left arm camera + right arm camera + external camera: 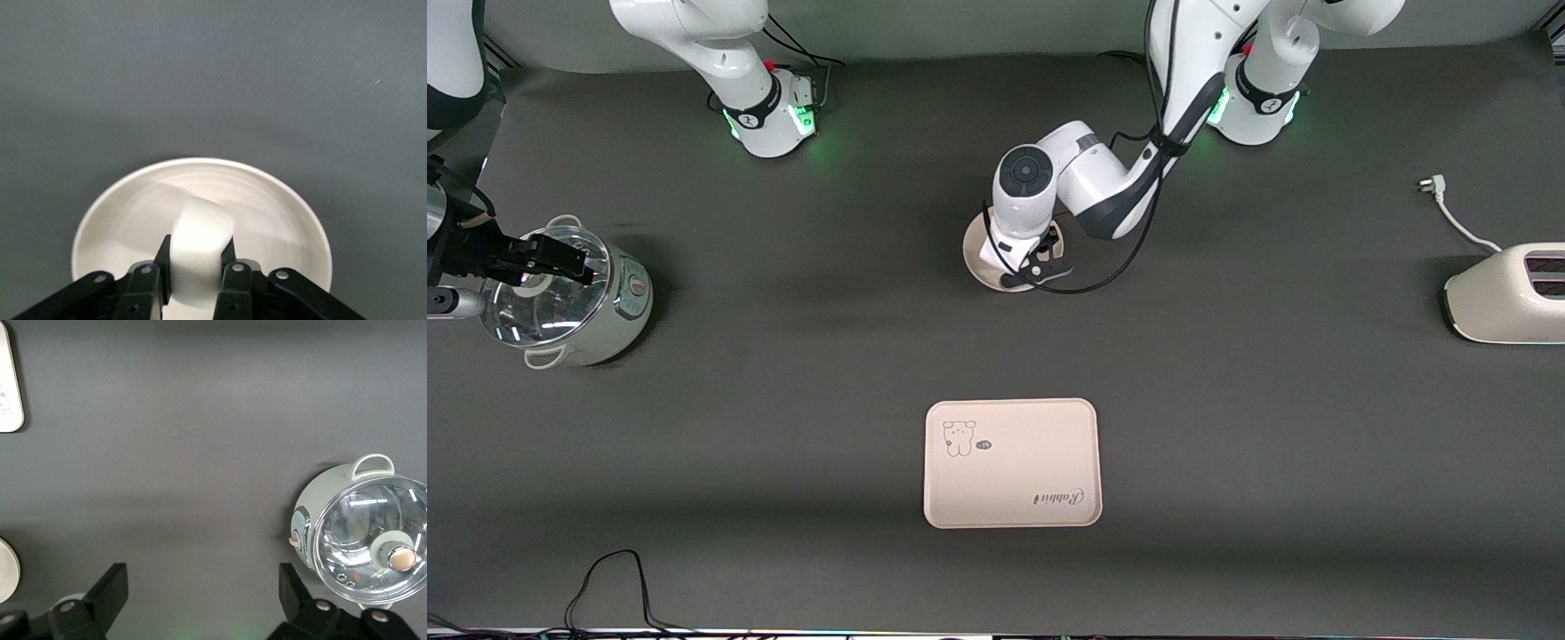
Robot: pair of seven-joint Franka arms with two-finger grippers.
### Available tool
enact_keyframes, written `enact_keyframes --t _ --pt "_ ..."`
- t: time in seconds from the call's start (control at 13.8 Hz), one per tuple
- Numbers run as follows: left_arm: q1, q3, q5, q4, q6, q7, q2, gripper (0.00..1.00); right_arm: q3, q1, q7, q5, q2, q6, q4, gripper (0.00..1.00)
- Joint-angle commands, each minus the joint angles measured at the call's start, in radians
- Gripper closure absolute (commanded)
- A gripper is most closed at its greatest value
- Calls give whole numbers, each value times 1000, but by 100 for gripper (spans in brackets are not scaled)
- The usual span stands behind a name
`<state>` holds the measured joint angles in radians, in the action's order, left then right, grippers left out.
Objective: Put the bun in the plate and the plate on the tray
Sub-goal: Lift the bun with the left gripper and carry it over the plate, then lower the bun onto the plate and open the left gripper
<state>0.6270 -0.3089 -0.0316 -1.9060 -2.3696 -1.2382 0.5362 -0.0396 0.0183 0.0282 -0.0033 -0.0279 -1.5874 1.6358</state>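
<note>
From the front, the left gripper (pixel 1036 267) is down over the plate (pixel 975 258), which sits mid-table, nearer the robots' bases than the tray (pixel 1011 463). The arm's wrist covers most of the plate, so only a strip of its rim shows. The tray lies flat and bare, well apart from the plate and nearer the front camera. At the right arm's end of the table, the right gripper (pixel 560 260) hangs high over bare table, to one side of the glass-lidded pot (pixel 569 298). A toaster (pixel 1507 293) stands at the left arm's end.

In the left wrist view, the left gripper (pixel 195 273) is clamped on the bun (pixel 199 250), one black finger (pixel 230 267) pressed to each side. The bun is over the hollow of the plate (pixel 120 220); whether it touches the plate I cannot tell.

In the right wrist view, the right gripper (pixel 203 593) has its fingers (pixel 110 590) spread wide, grasping nothing, with bare table between them and the pot (pixel 363 537) off to one side.
</note>
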Motion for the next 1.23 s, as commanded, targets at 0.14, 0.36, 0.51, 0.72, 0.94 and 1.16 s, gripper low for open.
enact_keyframes --t 0.14,0.36,0.51,0.72,0.94,1.16 --pt "53 16 -21 -4 -17 -53 22 59 -3 -1 24 -15 2 14 -5 0" --pt "53 16 -21 -4 -13 -61 19 0 -3 -1 24 -15 2 14 -5 0" --pt "45 16 -21 -4 6 -61 7 0 -3 -1 24 -15 2 14 -5 0" --pt "16 27 -21 4 68 -52 -53 0 -3 -3 24 -15 2 14 -5 0" --pt "-96 31 -22 30 180 18 -163 0 -3 -5 22 -15 2 14 -5 0" --pt "-257 30 -21 125 333 170 -229 0 0 -11 22 -14 9 20 -5 0"
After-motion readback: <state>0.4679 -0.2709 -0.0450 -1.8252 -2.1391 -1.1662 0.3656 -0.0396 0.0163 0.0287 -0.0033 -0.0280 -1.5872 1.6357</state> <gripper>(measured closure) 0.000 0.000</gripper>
